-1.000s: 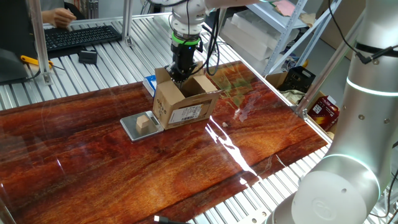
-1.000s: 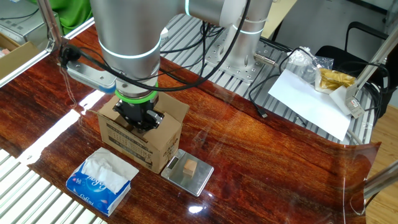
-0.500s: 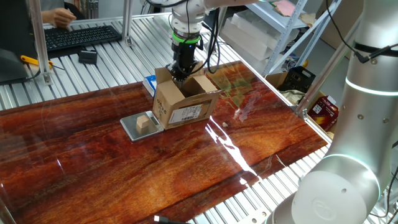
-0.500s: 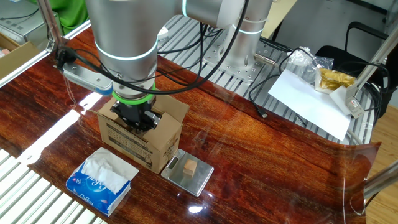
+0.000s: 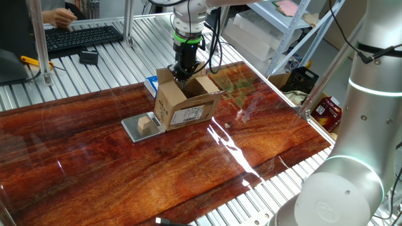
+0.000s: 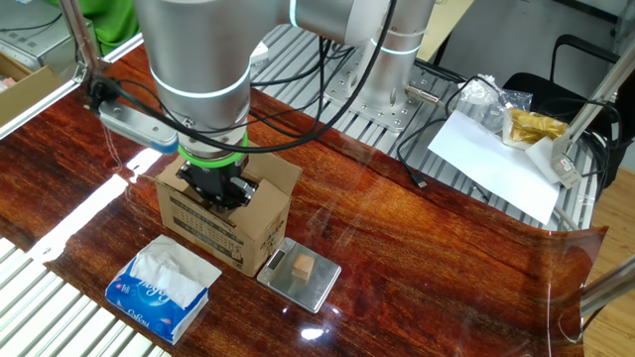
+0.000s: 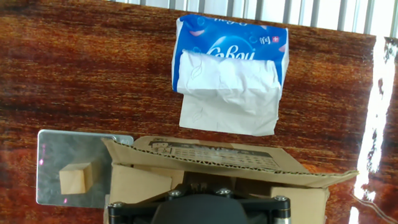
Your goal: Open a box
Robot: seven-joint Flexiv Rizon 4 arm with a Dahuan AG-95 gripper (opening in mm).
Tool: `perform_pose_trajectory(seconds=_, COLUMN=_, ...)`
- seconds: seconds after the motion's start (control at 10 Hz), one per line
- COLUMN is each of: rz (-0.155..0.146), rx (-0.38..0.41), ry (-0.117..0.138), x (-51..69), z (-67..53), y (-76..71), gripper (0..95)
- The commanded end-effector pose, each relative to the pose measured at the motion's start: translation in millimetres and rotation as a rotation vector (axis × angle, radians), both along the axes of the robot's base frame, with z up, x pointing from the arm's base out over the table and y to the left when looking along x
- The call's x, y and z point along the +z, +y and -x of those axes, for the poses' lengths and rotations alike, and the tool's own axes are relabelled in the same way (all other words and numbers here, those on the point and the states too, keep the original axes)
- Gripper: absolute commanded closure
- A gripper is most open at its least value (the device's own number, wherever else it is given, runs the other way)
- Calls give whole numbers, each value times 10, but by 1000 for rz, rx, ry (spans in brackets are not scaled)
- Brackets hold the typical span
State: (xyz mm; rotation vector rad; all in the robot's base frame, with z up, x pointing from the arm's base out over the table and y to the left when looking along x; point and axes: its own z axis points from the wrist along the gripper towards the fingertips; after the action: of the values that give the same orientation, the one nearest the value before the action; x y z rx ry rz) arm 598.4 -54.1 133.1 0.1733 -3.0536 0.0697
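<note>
my gripper (image 5: 181, 73) points straight down into the open top of the box (image 5: 186, 103). jaws are fully closed, with nothing seen between them; the fingertips themselves are hidden behind the flap edges in both fixed views and below the frame edge in the hand view, so i cannot tell whether they touch cardboard.

box position: directly beneath my jaws, on the dark red wooden table (image 5: 125, 169). it stands upright. flaps are raised: one flap stands up on the side towards the tissue packet, another leans outward on the opposite side. the white label with barcode (image 5: 192, 114) is on a side wall facing one fixed camera.

in the other fixed view the gripper (image 6: 220, 188) sits over the box (image 6: 223, 223) mouth, its black body covering most of the opening.

around the jaws:
- blue-and-white tissue packet (image 7: 230, 68) lies flat on the table just beyond the box, white tissue pulled out of its slot, apart from the box.
- small metal plate (image 7: 62, 168) lies just beside the box, to one side of the jaws, with a tan wooden cube (image 7: 76, 179) resting on it.

hand view: the near flap edge of the box (image 7: 211, 162) runs across the frame, corrugation visible.
</note>
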Motion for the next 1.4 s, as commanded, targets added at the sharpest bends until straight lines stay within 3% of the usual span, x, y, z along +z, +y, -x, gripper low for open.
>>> perform_pose_trajectory(seconds=0.1, rz=-4, rx=0, ry=-11, x=2, z=9, y=-3, gripper=950)
perform_pose_trajectory(seconds=0.3, rz=-17, rx=0, ry=-32, x=2, z=9, y=-3, gripper=950)
perform_pose_trajectory(seconds=0.5, rz=-16, rx=0, ry=-28, x=2, z=9, y=-3, gripper=950)
perform_pose_trajectory(seconds=0.6, rz=-15, rx=-6, ry=-13, x=2, z=9, y=-3, gripper=950)
perform_pose_trajectory(seconds=0.9, rz=-15, rx=1, ry=-18, x=2, z=9, y=-3, gripper=950)
perform_pose_trajectory(seconds=1.4, rz=-39, rx=31, ry=-6, x=2, z=9, y=-3, gripper=950)
